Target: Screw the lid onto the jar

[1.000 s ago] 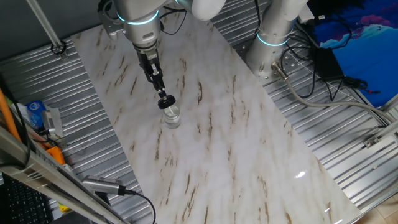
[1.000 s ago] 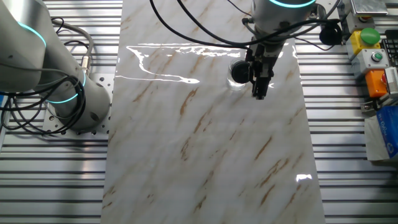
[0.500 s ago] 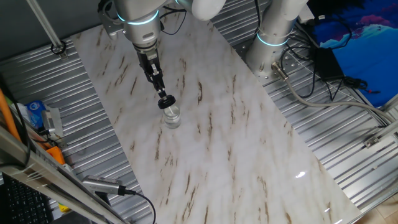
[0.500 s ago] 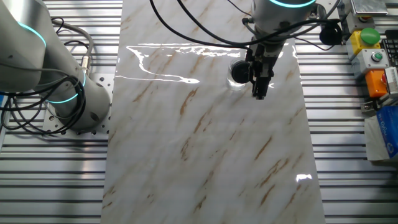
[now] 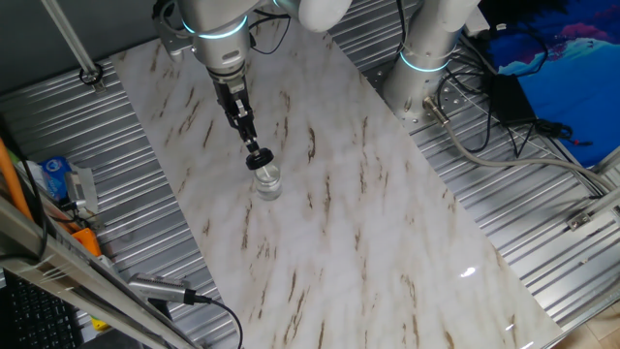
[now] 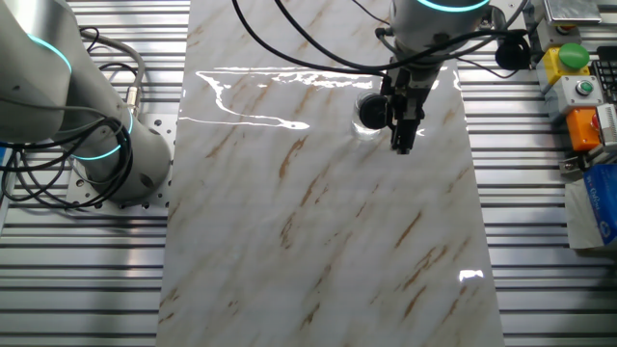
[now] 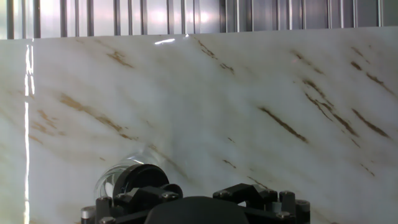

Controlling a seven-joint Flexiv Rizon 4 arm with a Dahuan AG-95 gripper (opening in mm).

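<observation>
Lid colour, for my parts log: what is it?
Black. The lid sits atop the clear jar, clearest in one fixed view.

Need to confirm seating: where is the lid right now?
In one fixed view the lid sits atop the jar mid-table, at the gripper tip.

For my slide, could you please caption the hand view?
Open gripper above black lid atop clear jar on marble table.
</observation>
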